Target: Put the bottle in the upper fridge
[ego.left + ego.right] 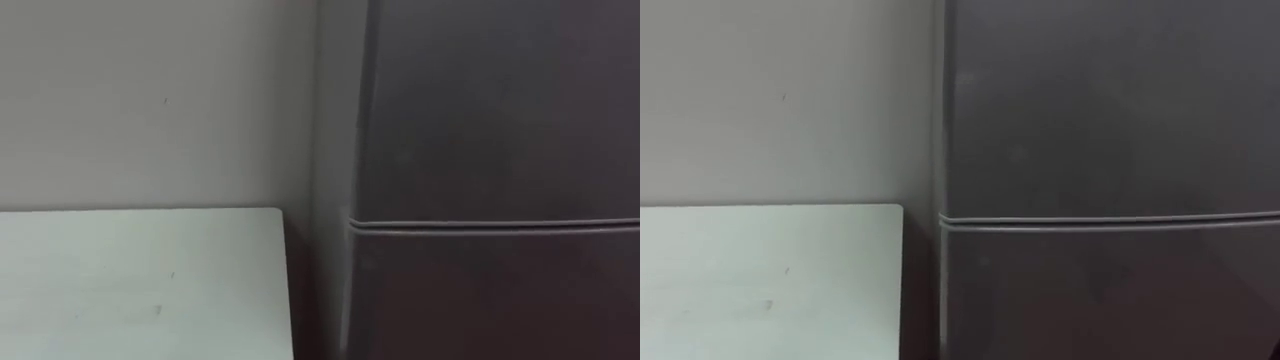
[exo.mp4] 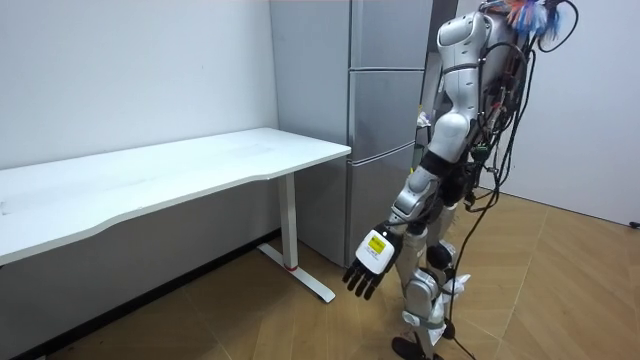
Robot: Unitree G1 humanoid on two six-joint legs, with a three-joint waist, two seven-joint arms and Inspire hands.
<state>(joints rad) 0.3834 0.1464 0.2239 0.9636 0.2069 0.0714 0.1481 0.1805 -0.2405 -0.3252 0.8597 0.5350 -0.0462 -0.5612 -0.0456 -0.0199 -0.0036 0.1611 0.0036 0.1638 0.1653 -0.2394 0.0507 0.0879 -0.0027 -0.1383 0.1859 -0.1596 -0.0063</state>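
The left hand point(image 2: 372, 268) hangs low at the robot's side, fingers loosely extended and pointing at the floor point(image 2: 560, 290), with nothing in them. Where the bottle is cannot be told from these views.

The robot stands upright facing the grey fridge point(image 2: 385, 110), close to its front. The doors are shut. In the eye views a horizontal seam between two doors runs across the fridge's face, with the door above it taking up most of the right side.

A white table point(image 2: 200, 165) stands to the robot's left, its right end just beside the fridge's side panel, with a narrow dark gap between them. The tabletop is bare and rests on white legs. Behind the table is a plain pale wall point(image 2: 130, 70), which meets the fridge's far left edge.

The floor is wood, laid in a herringbone pattern. It lies open on the near side of the table and behind the robot, toward the room view's right. The hanging hand is well apart from the table's edge and nearest leg.
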